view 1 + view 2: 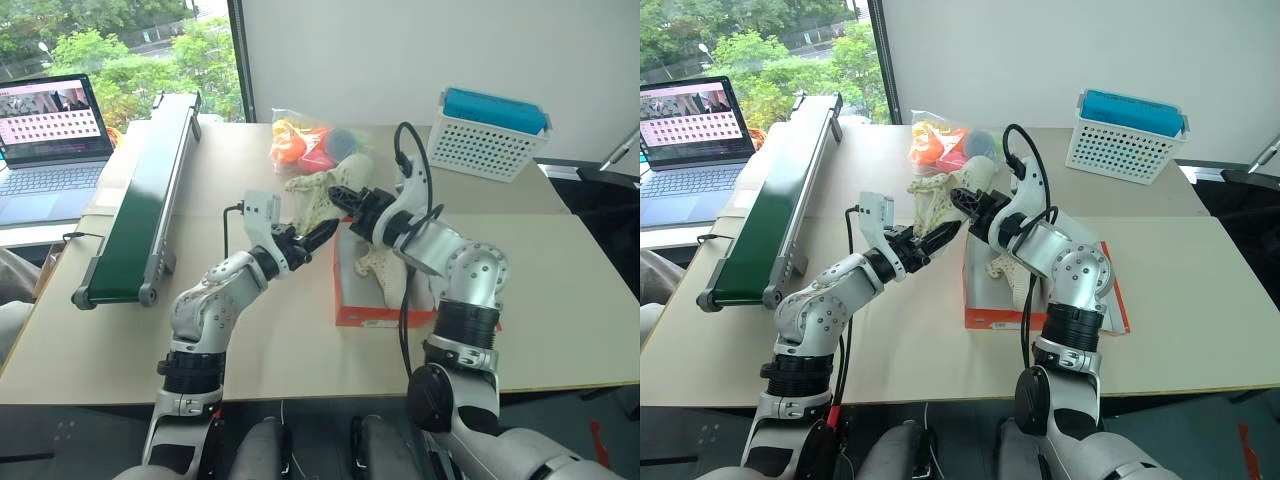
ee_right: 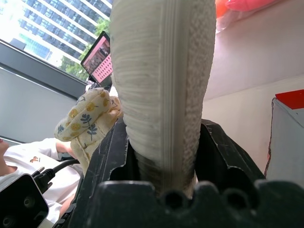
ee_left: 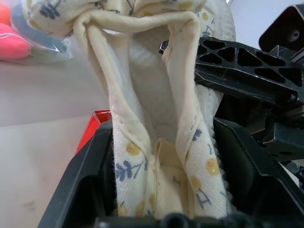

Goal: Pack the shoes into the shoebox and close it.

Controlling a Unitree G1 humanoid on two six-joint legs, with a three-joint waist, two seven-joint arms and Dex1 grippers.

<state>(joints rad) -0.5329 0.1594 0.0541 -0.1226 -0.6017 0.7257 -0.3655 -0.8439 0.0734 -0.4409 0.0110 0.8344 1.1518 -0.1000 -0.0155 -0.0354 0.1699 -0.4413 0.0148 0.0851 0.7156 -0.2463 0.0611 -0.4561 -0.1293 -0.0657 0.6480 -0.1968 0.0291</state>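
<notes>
Holding 1 shoe (image 1: 312, 200) btwn both claws: L gripper (image 1: 322, 236) pinching its fabric collar, R gripper (image 1: 345, 197) closing on its sole. Resting 2nd shoe (image 1: 383, 268) in 1 shoebox (image 1: 352, 300), just below R claw.

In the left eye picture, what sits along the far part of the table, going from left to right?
Laptop → green conveyor belt → clear bag of colourful things → white lattice basket with a blue item on top.
</notes>
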